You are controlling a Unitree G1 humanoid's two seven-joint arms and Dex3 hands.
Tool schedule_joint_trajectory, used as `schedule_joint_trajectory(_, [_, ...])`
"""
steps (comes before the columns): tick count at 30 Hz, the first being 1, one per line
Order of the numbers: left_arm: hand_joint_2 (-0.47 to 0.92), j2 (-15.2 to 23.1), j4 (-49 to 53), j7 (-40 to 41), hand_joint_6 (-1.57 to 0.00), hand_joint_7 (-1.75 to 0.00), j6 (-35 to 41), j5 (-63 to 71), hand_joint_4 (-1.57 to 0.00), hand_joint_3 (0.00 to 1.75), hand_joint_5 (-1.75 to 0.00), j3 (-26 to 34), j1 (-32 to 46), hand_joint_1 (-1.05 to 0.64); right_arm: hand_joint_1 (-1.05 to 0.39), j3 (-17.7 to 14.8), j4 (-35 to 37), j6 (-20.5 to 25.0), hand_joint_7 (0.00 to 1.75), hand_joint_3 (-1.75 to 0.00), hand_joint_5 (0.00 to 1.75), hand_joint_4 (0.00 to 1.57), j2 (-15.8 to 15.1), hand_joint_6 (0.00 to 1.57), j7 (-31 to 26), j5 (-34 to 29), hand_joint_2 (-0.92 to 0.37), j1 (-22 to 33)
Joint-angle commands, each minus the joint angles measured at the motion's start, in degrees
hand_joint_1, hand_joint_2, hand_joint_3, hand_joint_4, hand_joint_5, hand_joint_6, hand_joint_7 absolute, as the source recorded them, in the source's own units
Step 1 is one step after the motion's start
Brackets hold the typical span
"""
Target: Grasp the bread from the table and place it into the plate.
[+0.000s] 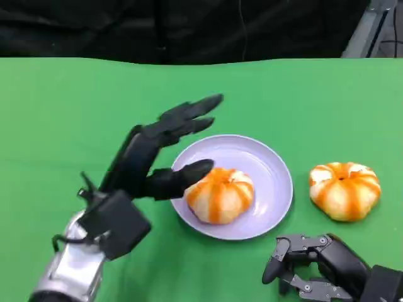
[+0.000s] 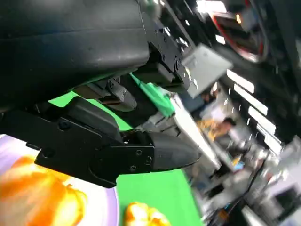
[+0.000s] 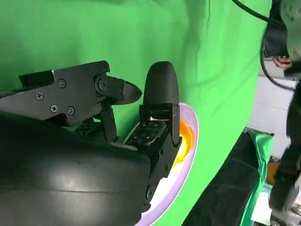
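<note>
While one bread point(image 1: 220, 194) is lying inside the lilac plate point(image 1: 272, 165) near the middle of the green worktop point(image 1: 56, 113), the left hand point(image 1: 160, 151) is hovering at the plate's left rim, holding nothing. Its fingers point(image 1: 189, 113) are stretching out straight over the plate's far-left side, and its thumb is reaching toward the bread; whether it is touching cannot be told. A second bread point(image 1: 344, 190) is sitting on the worktop just beside the plate, toward the right edge. The right hand point(image 1: 315, 264) is resting low at the near edge, its fingers curling inward around nothing.
</note>
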Motion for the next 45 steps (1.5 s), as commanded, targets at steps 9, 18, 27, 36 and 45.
schedule_joint_trajectory(9, [0.92, -1.09, -4.33, -5.98, -0.54, -0.01, -1.12, -10.23, -0.79, 0.42, -0.04, 4.93, 6.06, -0.73, -0.02, -0.62, 0.84, -1.46, 1.08, -0.48, 1.50, 0.72, -1.04, 0.80, 0.49, 0.84, -0.92, -0.09])
schedule_joint_trajectory(18, [0.92, -2.90, -5.34, -13.58, -0.59, -0.02, 0.23, -19.56, -0.83, 0.32, -0.03, 7.61, 11.00, -0.72, -0.02, -0.66, 0.46, -0.51, 1.08, -0.47, 1.51, 0.72, -0.99, 0.80, 0.83, 1.40, -0.92, 0.22])
schedule_joint_trajectory(27, [0.92, -3.49, -0.64, -20.38, -0.56, 0.00, -2.43, -23.42, -0.81, 0.39, -0.01, 11.02, 14.83, -0.75, -0.01, -0.88, 0.49, -0.23, 1.07, -0.47, 1.51, 0.72, -1.39, 0.81, 1.77, 2.30, -0.92, 0.28])
schedule_joint_trajectory(36, [0.92, -2.97, 2.66, -28.60, -0.56, 0.00, -3.21, -27.67, -0.81, 0.45, -0.01, 14.70, 16.19, -0.73, -0.02, -1.14, 0.31, -0.16, 1.08, -0.47, 1.52, 0.72, -1.47, 0.80, 1.90, 2.34, -0.92, 0.43])
schedule_joint_trajectory(45, [0.92, -3.16, 11.47, -32.75, -0.57, -0.01, -8.45, -25.74, -0.82, 0.45, -0.01, 16.51, 15.98, -0.74, -0.01, -1.68, 0.90, -0.98, 1.06, -0.48, 1.51, 0.71, -1.77, 0.80, 2.58, 2.80, -0.92, 0.33])
